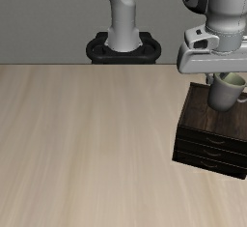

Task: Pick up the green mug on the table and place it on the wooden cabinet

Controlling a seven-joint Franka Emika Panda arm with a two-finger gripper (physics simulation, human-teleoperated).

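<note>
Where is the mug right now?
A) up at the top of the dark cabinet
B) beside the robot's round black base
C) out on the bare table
A: the mug is at the top of the dark cabinet, right under the end effector, away from the bare table and the black base.

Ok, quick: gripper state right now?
Gripper: cannot be told. It is right over the mug at the top of the wooden cabinet.

Robot arm (123, 20) is showing glossy pale-grey casings, a black ringed base (123, 50), and possibly a bluish joint dot.
</note>
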